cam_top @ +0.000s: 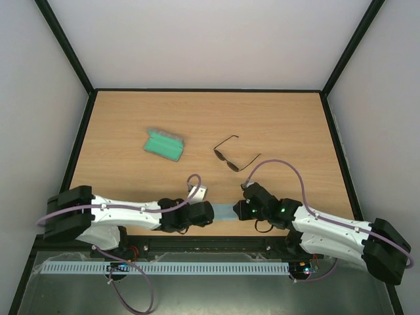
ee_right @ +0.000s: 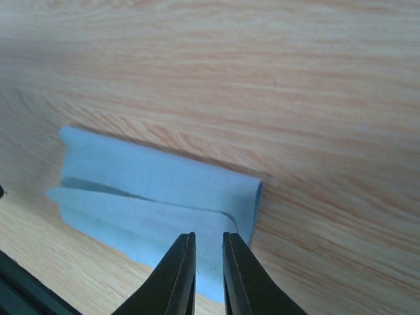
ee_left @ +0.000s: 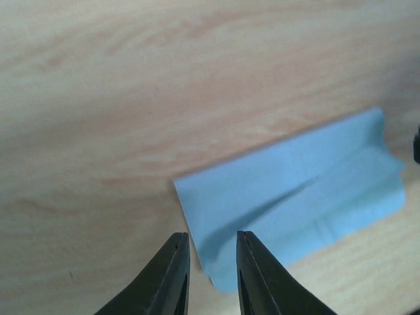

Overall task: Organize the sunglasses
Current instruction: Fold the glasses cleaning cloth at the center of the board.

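Note:
The sunglasses (cam_top: pixel 233 156), thin dark wire frame with dark lenses, lie unfolded on the wooden table (cam_top: pixel 275 118) right of centre, away from both grippers. A light blue cloth (cam_top: pixel 225 211) lies folded at the near edge between the grippers. My left gripper (cam_top: pixel 213 213) hovers low at the cloth's left end with its jaws a little apart over the cloth's corner (ee_left: pixel 216 275). My right gripper (cam_top: pixel 239 210) sits low over the right end, jaws narrowly apart above the folded cloth (ee_right: pixel 151 184). Neither holds anything.
The green case (cam_top: pixel 163 144) with grey lining lies open left of centre, beyond the left arm. Black frame rails and white walls bound the table on three sides. A purple cable loops above the right arm (cam_top: pixel 282 163).

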`<state>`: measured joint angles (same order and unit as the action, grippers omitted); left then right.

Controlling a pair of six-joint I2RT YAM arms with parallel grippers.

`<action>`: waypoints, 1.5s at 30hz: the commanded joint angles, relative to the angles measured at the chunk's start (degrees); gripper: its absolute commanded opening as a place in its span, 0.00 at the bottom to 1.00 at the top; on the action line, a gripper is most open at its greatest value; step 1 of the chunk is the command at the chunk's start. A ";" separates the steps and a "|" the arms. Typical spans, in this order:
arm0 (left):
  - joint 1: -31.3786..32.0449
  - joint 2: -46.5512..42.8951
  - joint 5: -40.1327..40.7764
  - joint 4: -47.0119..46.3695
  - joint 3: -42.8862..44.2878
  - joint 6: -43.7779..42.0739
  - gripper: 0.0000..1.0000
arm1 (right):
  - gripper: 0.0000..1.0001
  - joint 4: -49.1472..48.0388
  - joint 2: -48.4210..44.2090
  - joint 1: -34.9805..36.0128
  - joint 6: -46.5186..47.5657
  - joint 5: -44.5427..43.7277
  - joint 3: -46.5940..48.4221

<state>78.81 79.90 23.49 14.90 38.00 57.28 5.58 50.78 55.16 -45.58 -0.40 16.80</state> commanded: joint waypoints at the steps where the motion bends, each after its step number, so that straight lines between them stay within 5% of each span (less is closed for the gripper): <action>1: -4.91 -0.53 0.43 1.33 1.83 -3.97 0.19 | 0.14 3.07 3.29 0.46 2.16 -4.10 4.59; 9: -7.19 3.84 -4.40 -4.19 1.97 -7.90 0.02 | 0.14 1.81 6.07 0.41 2.70 -5.04 5.63; 45: -1.54 9.75 -5.86 -5.15 2.80 -5.25 0.02 | 0.14 2.13 4.22 0.48 2.76 -5.28 4.57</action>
<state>76.38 88.84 16.67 8.32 39.48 51.20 5.93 56.31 55.20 -43.44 -4.60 21.15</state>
